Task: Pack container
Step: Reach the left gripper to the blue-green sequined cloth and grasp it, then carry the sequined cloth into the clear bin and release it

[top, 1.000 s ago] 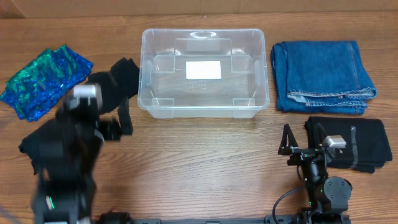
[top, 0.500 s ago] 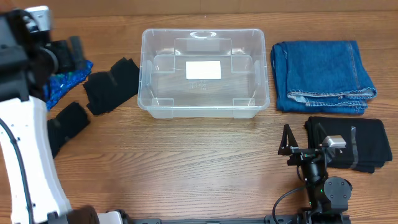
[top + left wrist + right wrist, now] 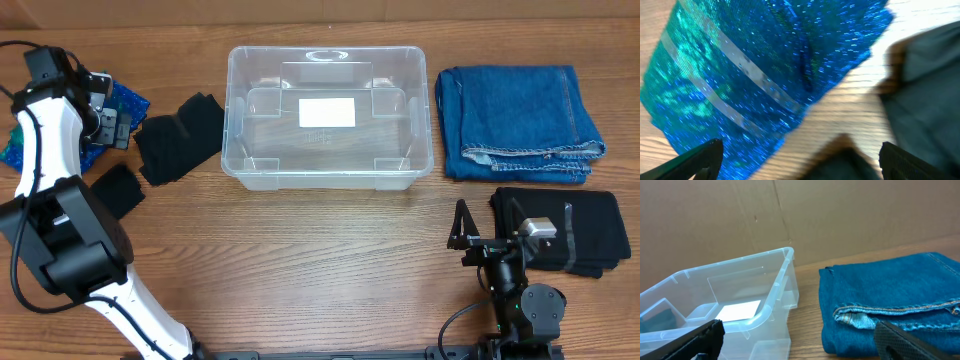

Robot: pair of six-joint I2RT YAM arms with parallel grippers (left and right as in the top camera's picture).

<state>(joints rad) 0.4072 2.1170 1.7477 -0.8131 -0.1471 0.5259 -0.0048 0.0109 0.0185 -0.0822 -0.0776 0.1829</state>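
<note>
Far to the left of the container (image 3: 328,178), the left claw (image 3: 800,167) hangs over a sparkly blue cloth (image 3: 765,65), its fingers spread wide apart. Two pieces of black cloth lie left of the container: one (image 3: 180,140) just beside its left wall, another (image 3: 115,190) further left and nearer the front. The container stands upright and open-topped at the back middle of the table (image 3: 320,270). Folded jeans (image 3: 520,120) lie just beside its right wall. Right of the container and nearer the front, the right claw (image 3: 800,347) has its fingers apart, beside a folded black garment (image 3: 595,225).
</note>
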